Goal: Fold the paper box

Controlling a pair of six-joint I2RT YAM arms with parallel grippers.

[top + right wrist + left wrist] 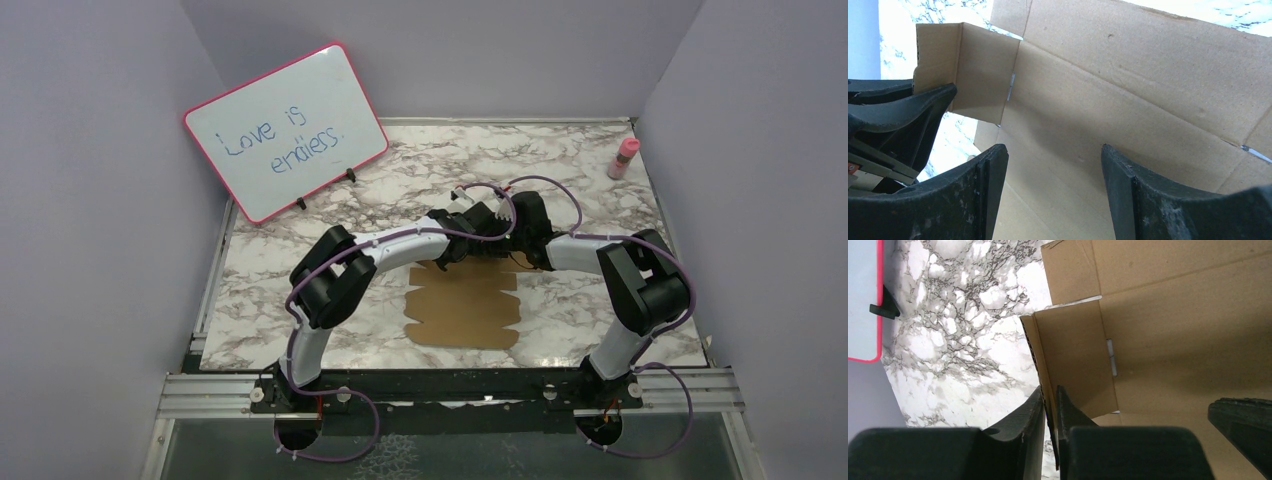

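Brown cardboard: one paper box (465,312) sheet lies flat on the marble table (420,165). At its far edge your left gripper (1049,395) pinches a raised flap (1073,355); your right gripper (1053,155) hangs beside, jaws apart, empty. Likely a flap fold: next, swing it over its crease. Beyond the box: one whiteboard (285,130), one pink bottle (624,158).

- I see pale lilac walls (90,200) closing in the bench (420,160) on three sides.
- Its top is a white marble pattern with grey veins, evenly lit.
- A pink-framed whiteboard (285,130) stands far left, a pink bottle (624,158) far right.
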